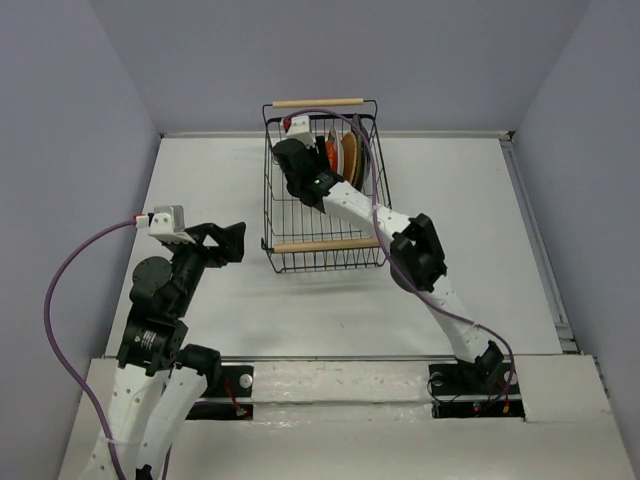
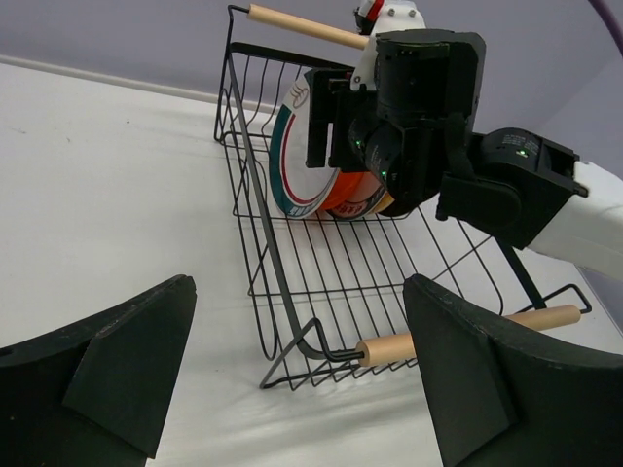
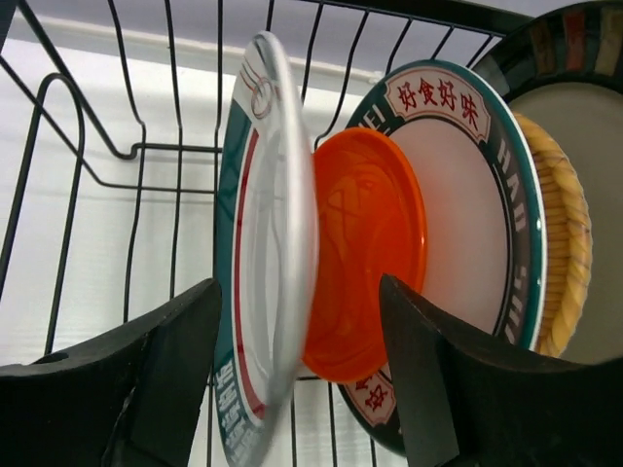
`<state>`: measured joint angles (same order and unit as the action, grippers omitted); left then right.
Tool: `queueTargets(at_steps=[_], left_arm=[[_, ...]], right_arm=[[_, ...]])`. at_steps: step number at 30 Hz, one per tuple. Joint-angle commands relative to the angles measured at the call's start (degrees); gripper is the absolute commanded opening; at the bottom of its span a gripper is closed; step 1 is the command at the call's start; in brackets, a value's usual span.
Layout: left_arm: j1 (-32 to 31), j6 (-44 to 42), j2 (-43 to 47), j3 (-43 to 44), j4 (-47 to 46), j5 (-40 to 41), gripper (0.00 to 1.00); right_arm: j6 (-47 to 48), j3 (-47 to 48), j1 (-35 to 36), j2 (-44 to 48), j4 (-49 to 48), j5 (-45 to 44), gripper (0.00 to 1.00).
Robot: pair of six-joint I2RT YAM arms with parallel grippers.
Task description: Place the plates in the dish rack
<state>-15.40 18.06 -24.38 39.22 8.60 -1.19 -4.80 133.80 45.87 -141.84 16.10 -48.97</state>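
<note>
The right pincer [image 3: 300, 292] reaches into the dish rack [image 1: 272, 200], fingers apart, with a white plate [image 3: 258, 243] and the orange plate [image 3: 375, 243] upright between them and more plates just past its right finger. The left pincer [image 2: 300, 287], also spread, hangs over the tabletop [image 1: 450, 200], the rack ahead of it.

From above, the right arm [image 1: 318, 185] covers some of the plates [image 1: 345, 152] in the dish rack [image 1: 325, 245]; we see the others beside it. In the right wrist view, the black-rimmed plate [image 3: 560, 39], behind the others in the rack, runs off the frame.
</note>
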Motion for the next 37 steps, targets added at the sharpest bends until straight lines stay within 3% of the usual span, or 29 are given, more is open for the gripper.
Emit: queueTargets(at_steps=[1,5,8,14,15,18,22,28,32,37], left_arm=[[0.0,-0.8,-1.1,1.6,-2.5,0.6,0.99],[0.7,-0.7,-1.0,1.4,-2.9,0.6,0.99],[1.3,-0.7,-0.7,0.9,-3.5,0.2,0.99],[3.1,-0.8,0.3,0.2,-4.8,-0.9,0.99],[3.4,-0.8,0.6,-0.1,-5.3,-1.0,0.99],[4.0,-0.6,2.0,-0.7,-6.4,-1.3,0.99],[4.6,-0.7,3.2,-1.3,-7.5,-1.2,0.99],[5.3,-1.0,3.5,-1.9,-8.1,-1.2,0.99],[5.8,-1.4,4.0,-2.1,-8.2,0.1,0.99],[6.4,-0.8,4.7,-2.6,-8.2,0.6,0.99]], right_arm=[[-1.3,-4.7,0.9,12.4,-4.6,5.4,0.85],[-2.5,-14.4,0.9,23.4,-6.3,11.9,1.00],[-4.1,-22.3,0.9,34.6,-8.7,17.4,1.00],[-4.7,-50.9,0.9,58.7,-21.2,23.0,1.00],[-4.4,-57.5,0.9,65.4,-22.2,23.0,1.00],[-4.7,-65.6,0.9,77.4,-23.1,21.2,1.00],[-5.0,-79.8,0.9,90.4,-22.8,15.6,1.00],[-8.2,-93.3,0.9,107.0,-25.0,7.0,1.00],[-8.7,-99.6,0.9,111.8,-26.9,5.2,0.99],[-7.8,-99.6,0.9,110.0,-26.6,5.5,0.99]])
